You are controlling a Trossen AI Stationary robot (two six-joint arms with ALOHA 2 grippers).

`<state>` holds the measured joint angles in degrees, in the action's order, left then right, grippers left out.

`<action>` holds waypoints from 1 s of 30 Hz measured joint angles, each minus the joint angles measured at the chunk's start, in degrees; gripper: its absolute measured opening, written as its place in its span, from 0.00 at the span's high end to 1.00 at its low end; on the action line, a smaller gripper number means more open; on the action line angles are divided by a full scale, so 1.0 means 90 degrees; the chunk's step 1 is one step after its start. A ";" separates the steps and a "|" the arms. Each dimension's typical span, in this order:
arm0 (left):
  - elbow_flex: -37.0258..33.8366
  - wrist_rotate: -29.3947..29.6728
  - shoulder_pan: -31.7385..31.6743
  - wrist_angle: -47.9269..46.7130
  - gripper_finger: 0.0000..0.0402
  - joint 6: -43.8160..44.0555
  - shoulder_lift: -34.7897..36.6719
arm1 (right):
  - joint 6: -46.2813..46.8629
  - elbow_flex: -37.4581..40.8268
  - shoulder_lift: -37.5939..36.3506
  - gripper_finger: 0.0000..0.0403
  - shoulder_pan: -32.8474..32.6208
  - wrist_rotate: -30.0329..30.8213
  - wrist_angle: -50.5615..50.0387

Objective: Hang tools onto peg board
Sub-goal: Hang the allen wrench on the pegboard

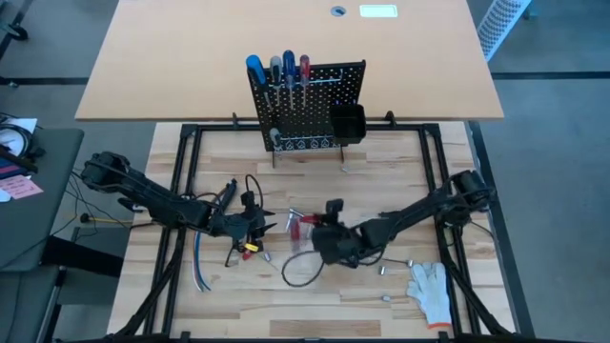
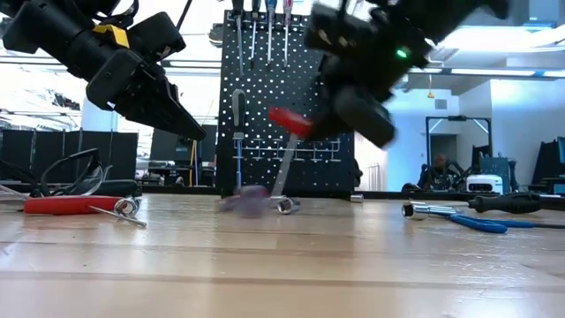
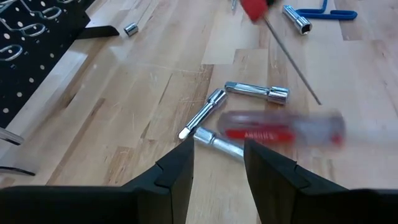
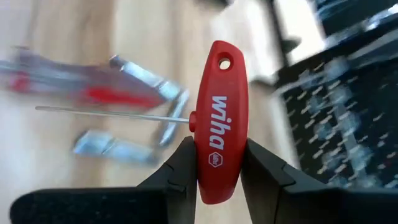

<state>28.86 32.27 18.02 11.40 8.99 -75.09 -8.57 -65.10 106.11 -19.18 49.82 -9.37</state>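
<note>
Right end effector (image 4: 214, 177) grips a red T-handle key (image 4: 217, 118), lifted clear of the worktop (image 1: 315, 295). Left end effector (image 3: 217, 165) hovers open, empty. Next: pass it to the left gripper.

We see the right gripper (image 4: 216, 168) clamping a red T-handle key (image 4: 221, 118) — thin shaft horizontal — above blurred metal sockets (image 4: 118, 149); peg board (image 4: 348, 124) beyond.

White "wiha" brand and logo on red T-handle (image 4: 222, 124), held in right hand (image 4: 219, 163)

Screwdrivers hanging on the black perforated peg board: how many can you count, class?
5, four side by side along the black perforated peg board's top left: blue-handled, grey-handled, blue-handled, red-handled; one lower on the left, grey-handled. Others may be hidden.
</note>
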 joint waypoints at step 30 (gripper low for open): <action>-0.0213 -0.2004 -0.0945 0.4017 0.66 -0.2436 0.0000 | -0.1371 0.0806 -0.1674 0.76 -0.0219 0.2642 0.1416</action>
<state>26.94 14.24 9.52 47.55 -12.93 -75.09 -20.91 -57.85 91.04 -21.15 73.60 3.37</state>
